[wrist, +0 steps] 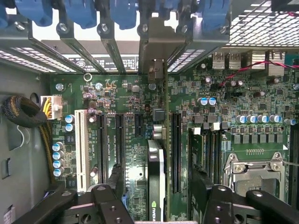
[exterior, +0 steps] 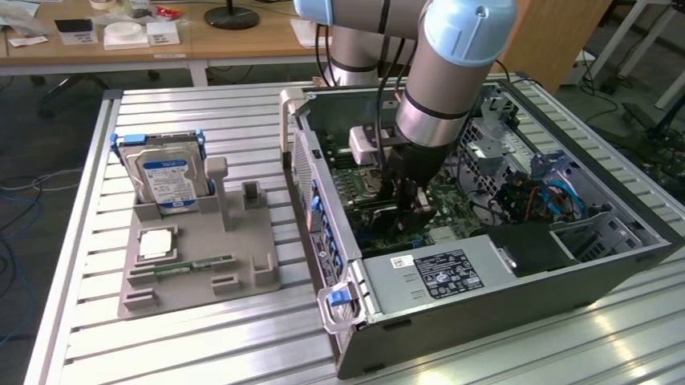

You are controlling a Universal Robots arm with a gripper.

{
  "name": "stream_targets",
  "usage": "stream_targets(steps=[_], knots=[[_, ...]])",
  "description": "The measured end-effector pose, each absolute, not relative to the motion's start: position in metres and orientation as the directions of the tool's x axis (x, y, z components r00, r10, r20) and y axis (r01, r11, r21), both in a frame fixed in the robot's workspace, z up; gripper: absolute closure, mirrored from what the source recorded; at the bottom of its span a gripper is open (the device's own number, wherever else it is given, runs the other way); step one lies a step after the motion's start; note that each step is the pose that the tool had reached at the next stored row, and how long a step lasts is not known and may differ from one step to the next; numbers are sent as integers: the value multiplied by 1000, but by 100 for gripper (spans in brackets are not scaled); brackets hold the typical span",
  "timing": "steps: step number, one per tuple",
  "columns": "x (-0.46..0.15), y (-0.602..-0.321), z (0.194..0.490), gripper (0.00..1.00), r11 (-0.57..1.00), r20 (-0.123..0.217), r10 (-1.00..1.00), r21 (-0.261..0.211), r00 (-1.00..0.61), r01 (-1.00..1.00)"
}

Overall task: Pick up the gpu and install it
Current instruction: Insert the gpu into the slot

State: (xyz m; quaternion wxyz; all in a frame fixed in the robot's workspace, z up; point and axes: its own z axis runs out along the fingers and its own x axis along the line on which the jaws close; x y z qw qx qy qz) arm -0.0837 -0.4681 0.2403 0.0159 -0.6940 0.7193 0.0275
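Here the arm (exterior: 450,88) reaches down, fingers (wrist: 114,179) spread beside the gpu (wrist: 156,182).

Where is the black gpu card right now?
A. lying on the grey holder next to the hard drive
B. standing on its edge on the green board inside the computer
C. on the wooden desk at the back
B: in the wrist view the gpu stands edge-on on the green motherboard between the open pincer's fingers, with its metal bracket up at the case's rear slots.
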Motion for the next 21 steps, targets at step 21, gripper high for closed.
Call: stream_targets(steps=[21], knots=[[-84, -468, 289, 31, 35, -61, -997, 17, -36, -999]])
